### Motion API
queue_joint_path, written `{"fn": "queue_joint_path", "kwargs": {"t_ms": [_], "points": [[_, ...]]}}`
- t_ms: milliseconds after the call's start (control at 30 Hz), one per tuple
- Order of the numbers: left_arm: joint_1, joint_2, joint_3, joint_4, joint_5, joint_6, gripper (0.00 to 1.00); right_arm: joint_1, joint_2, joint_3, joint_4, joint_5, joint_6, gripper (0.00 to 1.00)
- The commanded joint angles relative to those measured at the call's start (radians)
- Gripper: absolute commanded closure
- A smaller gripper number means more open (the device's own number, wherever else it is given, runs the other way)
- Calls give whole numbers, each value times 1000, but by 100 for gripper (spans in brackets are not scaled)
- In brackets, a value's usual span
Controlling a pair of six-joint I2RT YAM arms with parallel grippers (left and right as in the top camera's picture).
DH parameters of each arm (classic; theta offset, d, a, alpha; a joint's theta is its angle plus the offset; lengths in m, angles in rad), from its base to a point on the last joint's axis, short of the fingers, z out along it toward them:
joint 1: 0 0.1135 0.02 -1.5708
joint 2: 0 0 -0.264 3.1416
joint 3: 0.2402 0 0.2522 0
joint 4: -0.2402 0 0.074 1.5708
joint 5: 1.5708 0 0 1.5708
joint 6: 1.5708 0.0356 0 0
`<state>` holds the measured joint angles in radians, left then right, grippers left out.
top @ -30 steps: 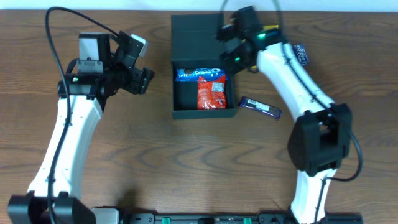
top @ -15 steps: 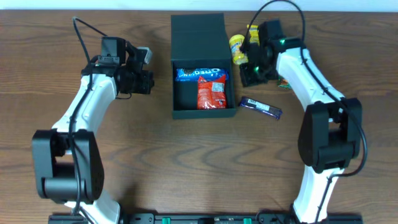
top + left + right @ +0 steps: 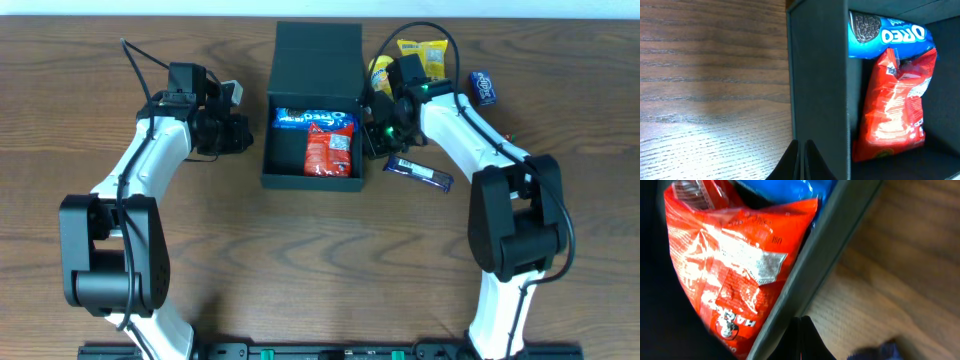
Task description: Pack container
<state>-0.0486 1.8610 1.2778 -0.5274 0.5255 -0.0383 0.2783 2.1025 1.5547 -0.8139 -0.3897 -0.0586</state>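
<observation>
The container is a black square box with its flap lid folded open at the back. Inside lie a blue Oreo packet and a red snack packet. My left gripper is shut with nothing in it, its tips right at the box's left wall. The left wrist view looks over that wall at the Oreo packet and the red packet. My right gripper is shut and empty against the right wall, with the red packet just beyond.
Right of the box lie a dark purple bar, two yellow packets and a small blue packet. Both arms reach in from the front edge of the wooden table.
The left gripper closed and moved in to the box's left side. The right gripper moved from the yellow packets to the right wall. The box has slid left and turned slightly.
</observation>
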Motion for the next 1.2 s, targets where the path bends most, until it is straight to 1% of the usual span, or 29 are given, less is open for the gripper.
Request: {"fn": "queue_joint_path", "kwargs": {"t_ms": [0, 133, 400, 1167], "points": [[2, 9, 17, -10, 19, -23, 94, 0, -14, -3, 36, -18, 18, 99], [2, 9, 17, -25, 19, -23, 94, -4, -14, -3, 104, 25, 66, 99], [-17, 9, 17, -43, 19, -48, 94, -2, -14, -3, 205, 27, 92, 99], [-37, 9, 17, -98, 27, -64, 94, 0, -14, -3, 228, 23, 87, 99]]}}
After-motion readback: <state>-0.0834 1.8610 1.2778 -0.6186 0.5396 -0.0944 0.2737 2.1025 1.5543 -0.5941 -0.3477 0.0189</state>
